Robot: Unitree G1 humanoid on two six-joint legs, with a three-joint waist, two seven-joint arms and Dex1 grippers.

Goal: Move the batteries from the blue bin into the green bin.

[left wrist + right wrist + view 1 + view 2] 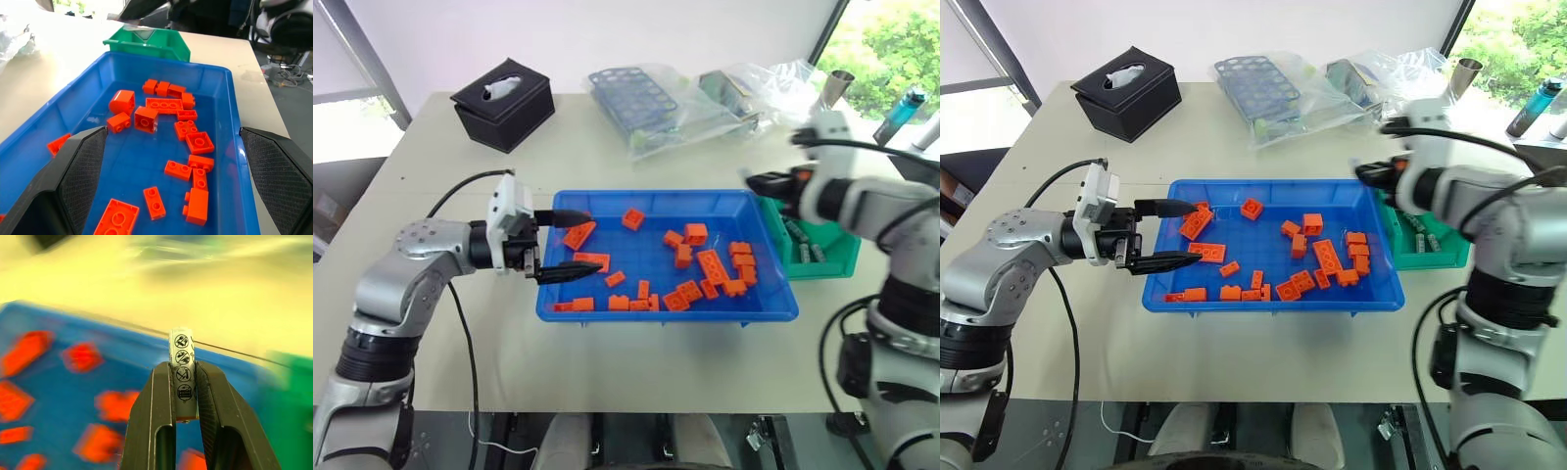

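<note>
Batteries — one silver-grey cylinder (183, 372) printed with small black symbols, clamped upright between the two black fingers of the right gripper (185, 396), its top standing above the fingertips; several more (803, 240) lying in the green bin (832, 262).
Green bin — small, deep, set on the bench (607, 362) just beside the right end of the blue bin (666, 308).
Blue bin — wide shallow tray, holding scattered orange bricks (710, 266); no cylinder can be made out among them.
Right gripper — blurred in the head views, held above the blue bin's far right corner, next to the green bin.
Left gripper (570, 243) — jaws wide apart, holding nothing, pointing sideways over the blue bin's left end.
Far edge of bench — black tissue box (504, 103), blue-grey perforated rack (631, 95), clear plastic bags (744, 88).
</note>
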